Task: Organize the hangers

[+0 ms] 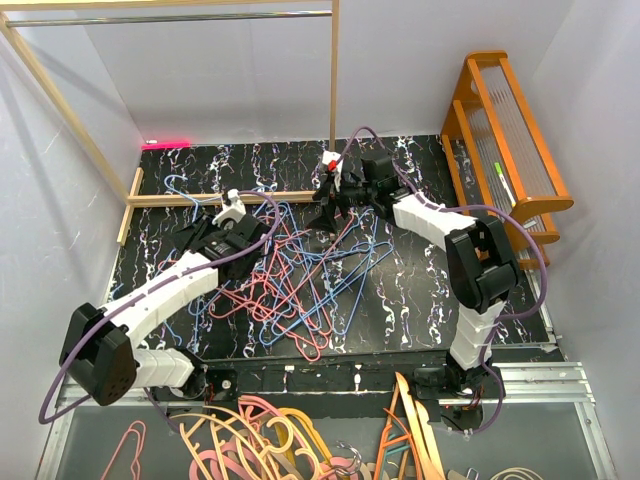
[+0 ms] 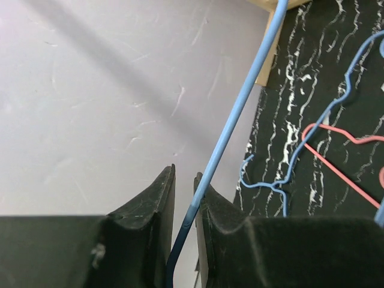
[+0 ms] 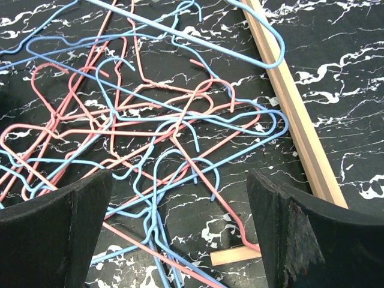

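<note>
Two arms reach over a black marbled table in the top view. The hangers lie in a tangled heap of pink and light blue wire at the middle of the table, between the arms and just in front of a wooden rail. The left gripper sits at the heap's left far edge by that rail, and the right gripper hangs over the heap's far right part. An orange rack stands at the right wall, and thicker hangers (orange, pink and cream) lie at the near edge behind the arm bases.

From the left wrist, the left gripper has its jaws nearly together, pinching a blue hanger whose wire runs up from between the fingers across a pale wall. More blue wire and a pink hanger rest on the table to the right.

From the right wrist, the right gripper is spread wide and holds nothing; both fingers stand clear above the heap. Pink and blue wires cross over one another below, and one blue loop lies across a wooden strip on the right.
</note>
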You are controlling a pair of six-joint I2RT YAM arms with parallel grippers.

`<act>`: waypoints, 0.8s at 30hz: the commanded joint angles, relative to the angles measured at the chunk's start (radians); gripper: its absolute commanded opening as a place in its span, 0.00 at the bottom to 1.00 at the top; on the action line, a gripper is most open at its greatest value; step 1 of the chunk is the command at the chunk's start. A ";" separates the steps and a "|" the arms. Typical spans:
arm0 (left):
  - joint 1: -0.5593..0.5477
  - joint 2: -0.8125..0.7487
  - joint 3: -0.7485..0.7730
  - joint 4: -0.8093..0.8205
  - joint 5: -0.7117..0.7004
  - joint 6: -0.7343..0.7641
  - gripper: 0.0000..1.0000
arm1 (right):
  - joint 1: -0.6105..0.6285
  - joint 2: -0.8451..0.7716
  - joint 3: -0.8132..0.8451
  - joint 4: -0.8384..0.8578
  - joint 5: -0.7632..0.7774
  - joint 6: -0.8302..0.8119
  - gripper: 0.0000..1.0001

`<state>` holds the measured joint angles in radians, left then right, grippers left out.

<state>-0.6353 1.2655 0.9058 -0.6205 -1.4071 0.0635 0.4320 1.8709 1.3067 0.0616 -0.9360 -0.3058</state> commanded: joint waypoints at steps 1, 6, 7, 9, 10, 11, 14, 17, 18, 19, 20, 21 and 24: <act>-0.028 0.029 0.041 -0.055 -0.241 -0.089 0.00 | 0.007 -0.074 0.063 0.031 0.034 0.033 0.98; -0.178 0.068 0.093 -0.379 -0.250 -0.403 0.00 | 0.007 -0.075 0.120 -0.068 -0.003 -0.117 0.99; -0.220 0.070 0.091 -0.420 -0.239 -0.439 0.00 | 0.007 -0.073 0.147 -0.125 -0.034 -0.181 0.98; -0.311 0.058 0.073 -0.487 -0.243 -0.496 0.00 | 0.003 -0.057 0.250 -0.330 -0.111 -0.379 0.99; -0.359 0.046 0.060 -0.528 -0.255 -0.533 0.00 | -0.002 -0.050 0.292 -0.437 -0.145 -0.468 0.98; -0.405 0.027 0.048 -0.564 -0.261 -0.559 0.00 | -0.009 -0.043 0.327 -0.528 -0.181 -0.550 0.98; -0.532 -0.035 0.009 -0.596 -0.263 -0.553 0.00 | -0.029 -0.019 0.415 -0.712 -0.257 -0.688 0.98; -0.564 -0.073 0.000 -0.574 -0.265 -0.511 0.00 | -0.031 0.027 0.500 -0.850 -0.275 -0.750 1.00; -0.568 -0.075 0.006 -0.583 -0.266 -0.524 0.00 | -0.031 0.053 0.537 -0.946 -0.291 -0.780 1.00; -0.568 -0.074 0.011 -0.595 -0.266 -0.537 0.00 | -0.027 0.082 0.578 -1.026 -0.304 -0.823 1.00; -0.569 -0.073 0.012 -0.597 -0.266 -0.541 0.00 | -0.023 0.111 0.615 -1.099 -0.311 -0.858 1.00; -0.570 -0.069 0.010 -0.595 -0.266 -0.541 0.00 | -0.015 0.133 0.641 -1.162 -0.310 -0.883 1.00; -0.570 -0.061 0.011 -0.598 -0.266 -0.549 0.00 | 0.008 0.162 0.630 -1.241 -0.298 -0.918 0.96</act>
<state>-1.1999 1.2068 0.9085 -1.1828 -1.5177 -0.4461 0.4088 1.9839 1.9228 -0.8970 -1.1999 -1.0782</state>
